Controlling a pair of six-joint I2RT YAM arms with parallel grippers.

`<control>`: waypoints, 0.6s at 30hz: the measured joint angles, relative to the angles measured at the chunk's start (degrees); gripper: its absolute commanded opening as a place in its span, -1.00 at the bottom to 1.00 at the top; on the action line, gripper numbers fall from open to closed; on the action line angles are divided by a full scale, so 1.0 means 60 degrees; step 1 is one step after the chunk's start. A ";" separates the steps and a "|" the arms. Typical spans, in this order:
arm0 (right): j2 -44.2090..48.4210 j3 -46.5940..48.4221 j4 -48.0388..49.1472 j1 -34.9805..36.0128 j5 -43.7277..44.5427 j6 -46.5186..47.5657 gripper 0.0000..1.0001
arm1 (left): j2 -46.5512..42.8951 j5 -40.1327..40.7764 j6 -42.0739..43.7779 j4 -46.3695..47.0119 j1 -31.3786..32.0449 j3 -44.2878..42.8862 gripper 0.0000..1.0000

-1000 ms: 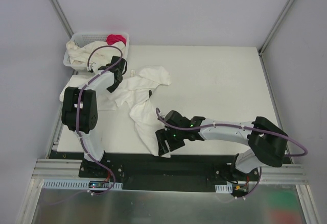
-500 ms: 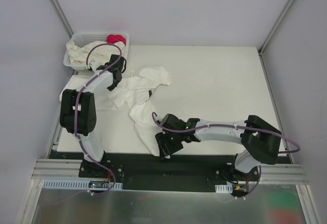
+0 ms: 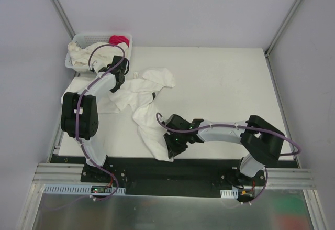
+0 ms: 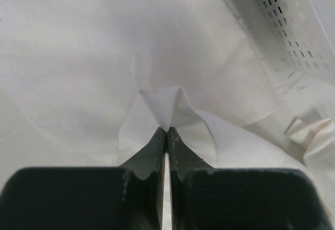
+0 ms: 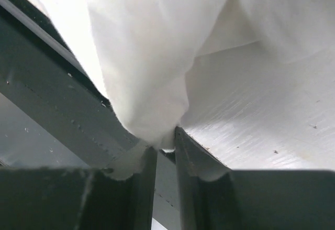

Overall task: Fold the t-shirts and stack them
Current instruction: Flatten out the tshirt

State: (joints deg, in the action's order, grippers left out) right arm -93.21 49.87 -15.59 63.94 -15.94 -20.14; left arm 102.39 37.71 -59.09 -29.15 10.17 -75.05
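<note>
Basket (image 3: 77, 40) of white plastic lattice is seen at the far left corner of the table (image 3: 225, 94), with heaped t-shirts (image 3: 86, 53) spilling over its near rim and a pink-red cloth (image 3: 119, 40) lying at its right end. Just in front of it, the left gripper (image 3: 119, 76) is lowered onto the left part of a spread t-shirt (image 3: 148, 86), which is laid crumpled across the left half of the table. In the left wrist view this gripper (image 4: 166, 131) is shown with its fingers pressed together, a small peak of the white cloth (image 4: 166, 100) being pinched between the tips and lifted into a tent; the perforated wall of the basket (image 4: 293, 23) is seen at the upper right.

From that point the shirt is drawn in a narrowing strip toward the near edge of the table, where its lowest end is met by the right gripper (image 3: 176, 148). In the right wrist view the cloth (image 5: 152, 57) is seen hanging in a thick fold beside the dark rail (image 5: 47, 94) along the table edge. The fingers of this gripper (image 5: 165, 142) are brought nearly together, a narrow slit being left between them, and the bottom of the fold reaches into the slit at the tips. Whether the cloth is firmly nipped there cannot be told.
</note>
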 measured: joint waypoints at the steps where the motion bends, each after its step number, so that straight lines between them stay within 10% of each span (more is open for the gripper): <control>1: -0.0025 0.0000 0.0007 -0.0036 0.0004 0.0011 -0.79 | 0.0000 0.0000 0.0007 0.0000 0.0000 0.0000 -1.00; 18: 0.1217 -0.1049 0.0215 -0.2120 0.0393 0.0080 -0.99 | -0.0051 -0.0004 0.0044 0.0036 0.0026 0.0124 -1.00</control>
State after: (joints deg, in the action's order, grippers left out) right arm -85.91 43.57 -14.31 51.22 -13.58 -19.66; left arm 102.08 37.69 -58.83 -28.93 10.33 -74.30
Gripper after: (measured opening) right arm 0.015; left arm 0.006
